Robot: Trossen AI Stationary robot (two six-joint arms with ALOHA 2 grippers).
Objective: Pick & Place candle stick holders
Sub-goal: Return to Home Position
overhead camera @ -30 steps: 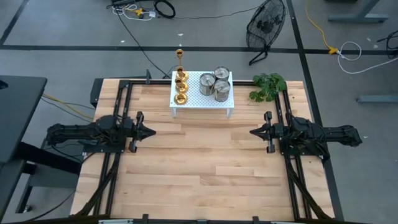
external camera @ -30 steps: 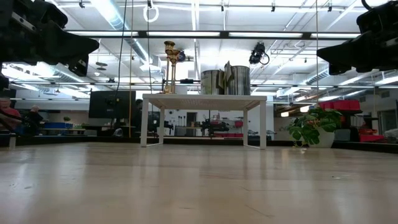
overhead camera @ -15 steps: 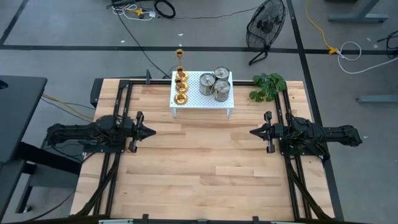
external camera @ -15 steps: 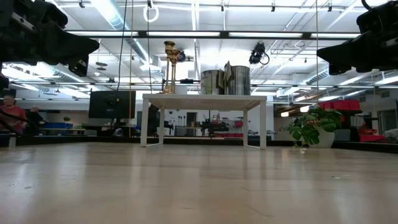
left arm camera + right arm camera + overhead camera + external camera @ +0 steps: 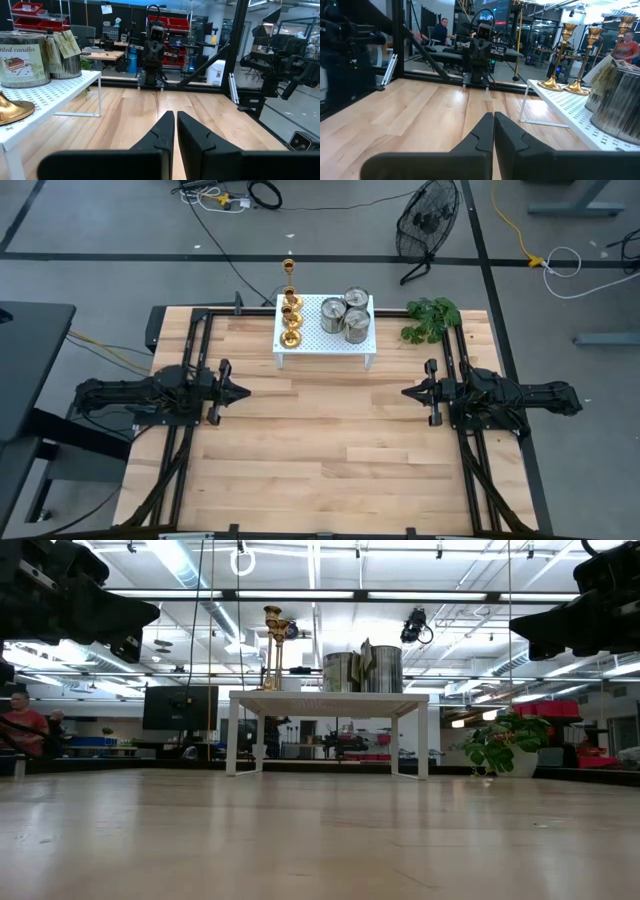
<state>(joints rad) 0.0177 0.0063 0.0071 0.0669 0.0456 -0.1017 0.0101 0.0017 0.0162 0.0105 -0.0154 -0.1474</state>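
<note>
Wooden table (image 5: 320, 470), high view: left gripper (image 5: 243, 391) and right gripper (image 5: 406, 392) face each other, both well apart from the white perforated rack (image 5: 312, 328) at the far edge. Three gold candle stick holders (image 5: 290, 315) line the rack's end on the left arm's side. Three silver candle cans (image 5: 346, 314) cluster on the other.

Low view: gold stems slim and tall, likely top-heavy. A table jolt could topple them.

Wrist views: both grippers' fingers pressed together, holding nothing. Little risk unless an arm swings rackward.
</note>
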